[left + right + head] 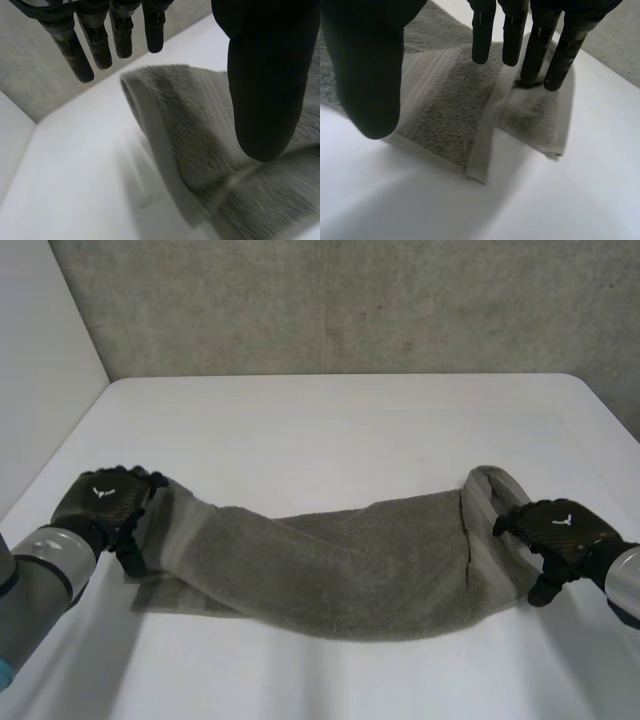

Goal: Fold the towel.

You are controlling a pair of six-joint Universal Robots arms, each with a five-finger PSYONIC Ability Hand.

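Observation:
An olive-grey towel (340, 560) lies in a long, rumpled band across the front of the white table (330, 430). My left hand (105, 502) is at its left end. In the left wrist view that hand (265, 75) is open, fingers (95, 45) straight and apart from the thumb, the folded towel end (200, 130) lying loose beneath it. My right hand (560, 530) is at the towel's right end, where the cloth is doubled over. In its wrist view the right hand (370, 75) is open above the layered towel edge (445, 100), with straight fingertips (535, 50) at the cloth.
A grey concrete wall (350, 300) stands behind the table and a white panel (40, 360) rises along its left side. Bare tabletop stretches behind the towel to the far edge, and the right edge of the table runs close to my right hand.

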